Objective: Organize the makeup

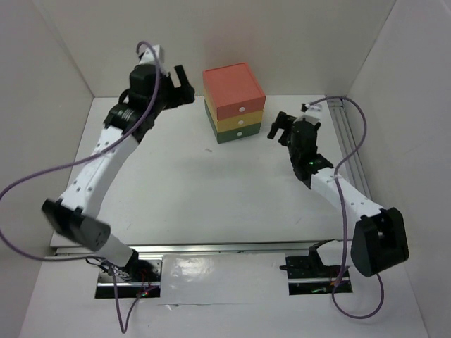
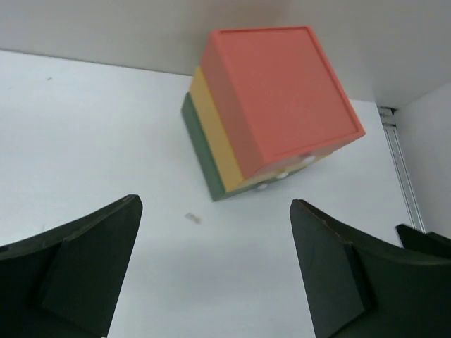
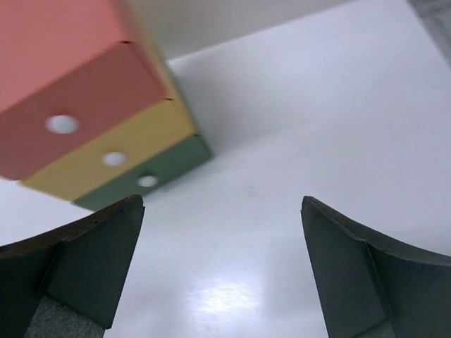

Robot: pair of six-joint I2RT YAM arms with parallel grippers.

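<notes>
drawer box [image 1: 234, 102]: smooth, matt; table [image 1: 211, 190]: smooth, glossy; left pincer [image 2: 215, 204]: matt black plastic

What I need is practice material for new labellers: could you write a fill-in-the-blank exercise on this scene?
1. The stacked drawer box has ____ drawers.
2. Its top drawer is coral, its middle drawer is yellow, and its bottom drawer is ____.
3. The left gripper and the right gripper both stand open, and each holds ____.

Missing words: three; green; nothing.
</notes>
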